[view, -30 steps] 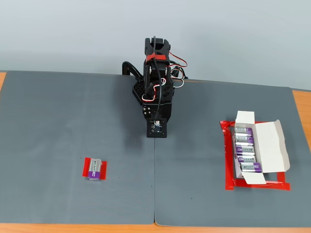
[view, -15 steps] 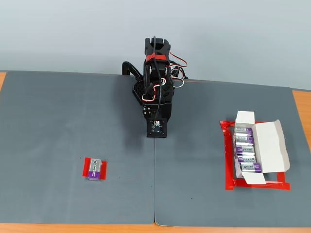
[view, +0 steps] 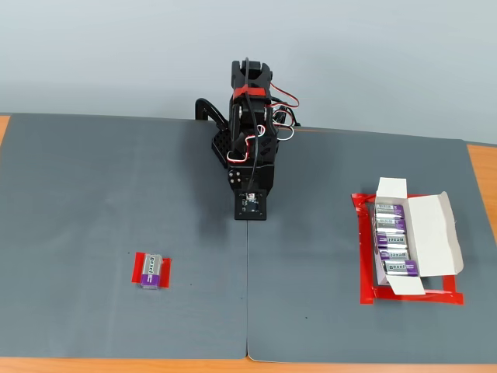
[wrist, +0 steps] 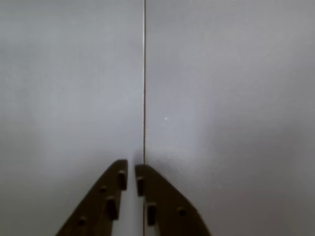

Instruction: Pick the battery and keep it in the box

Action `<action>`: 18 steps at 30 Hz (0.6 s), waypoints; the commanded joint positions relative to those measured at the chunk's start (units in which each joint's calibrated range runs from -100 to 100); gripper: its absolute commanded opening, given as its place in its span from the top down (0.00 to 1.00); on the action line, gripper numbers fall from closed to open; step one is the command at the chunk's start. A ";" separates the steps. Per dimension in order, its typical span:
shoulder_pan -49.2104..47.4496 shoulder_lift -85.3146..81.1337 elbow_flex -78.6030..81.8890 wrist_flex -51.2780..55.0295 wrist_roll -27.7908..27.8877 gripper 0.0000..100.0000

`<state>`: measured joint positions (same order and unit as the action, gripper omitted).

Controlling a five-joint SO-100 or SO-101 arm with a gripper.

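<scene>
Battery [view: 151, 272] lies on a red patch [view: 139, 267], nothing near.

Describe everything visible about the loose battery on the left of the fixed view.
The battery is a small silver cylinder with a purple band and dark lettering. It lies flat on a red tape patch on the grey mat, alone. Nothing else touches it. The wrist view does not show it.

Even, soft light fills the fixed view, sharp throughout, with only faint shadows under the arm [view: 250, 151]. The wrist view is paler and washed out, the grey mat [wrist: 221, 98] hazy, the end effector [wrist: 130, 180] dark and slightly soft
</scene>
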<state>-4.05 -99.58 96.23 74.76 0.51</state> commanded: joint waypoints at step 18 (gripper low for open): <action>-0.09 39.76 -26.71 -14.69 0.19 0.98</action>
<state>-5.01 -66.27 78.36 61.06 0.51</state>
